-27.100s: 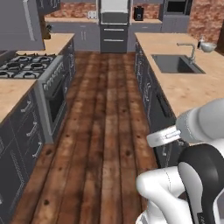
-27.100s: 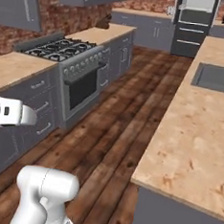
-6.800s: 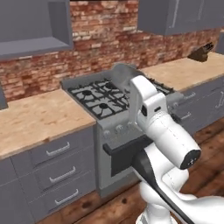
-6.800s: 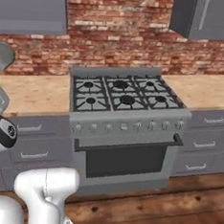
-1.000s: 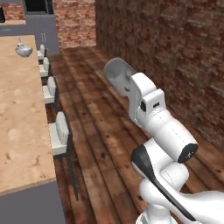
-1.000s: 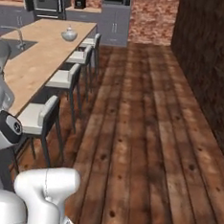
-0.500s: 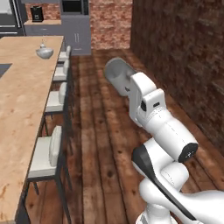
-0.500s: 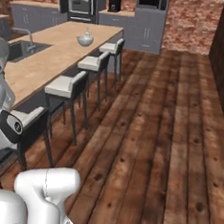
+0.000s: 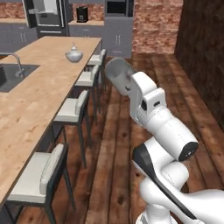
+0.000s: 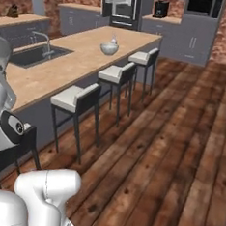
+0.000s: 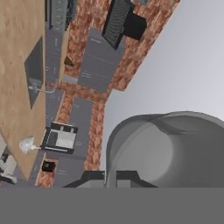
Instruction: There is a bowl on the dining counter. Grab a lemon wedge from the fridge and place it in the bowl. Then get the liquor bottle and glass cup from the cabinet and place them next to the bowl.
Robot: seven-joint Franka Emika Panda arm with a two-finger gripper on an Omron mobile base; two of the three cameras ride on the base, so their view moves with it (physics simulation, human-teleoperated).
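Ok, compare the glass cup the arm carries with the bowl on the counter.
The glass cup is held aloft in the gripper, tipped over; the bowl sits upright on the dining counter. The glass cup is grey and see-through, the bowl pale and shiny. Something small pokes above the bowl's rim; the glass cup looks empty. Both are round.

Glossy white rounded arm (image 9: 162, 127), dark joints, white cylindrical wrist
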